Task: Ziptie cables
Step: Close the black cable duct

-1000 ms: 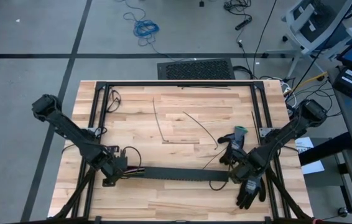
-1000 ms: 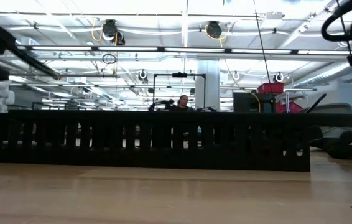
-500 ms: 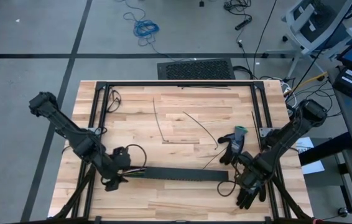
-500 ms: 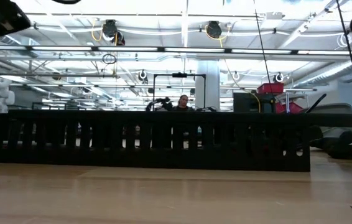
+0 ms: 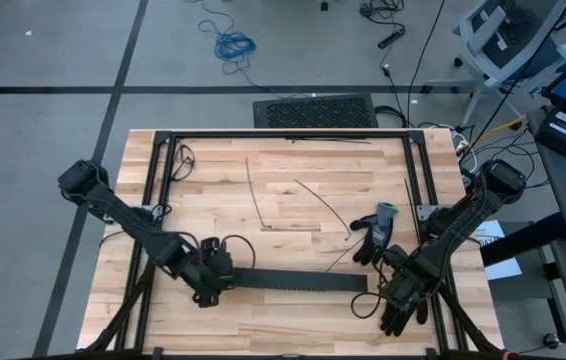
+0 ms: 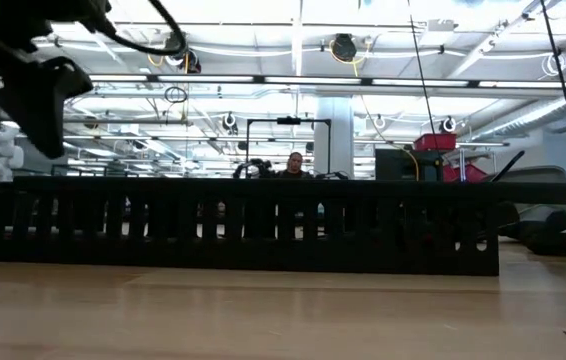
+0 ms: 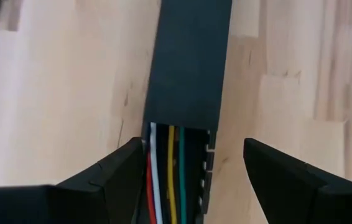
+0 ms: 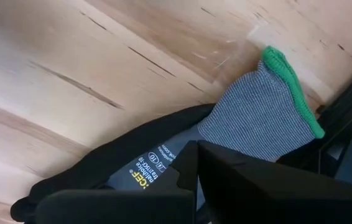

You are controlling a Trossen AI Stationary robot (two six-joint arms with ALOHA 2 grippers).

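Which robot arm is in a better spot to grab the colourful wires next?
The left, probably. Its open hand sits right over the cables at the end of the black slotted strip. The right hand is shut, over a glove.

You have the cables [image 7: 163, 180] lying in the left end of the strip [image 5: 298, 280], across the table's [image 5: 293, 330] near side; gloves [image 5: 388, 270] lie right.
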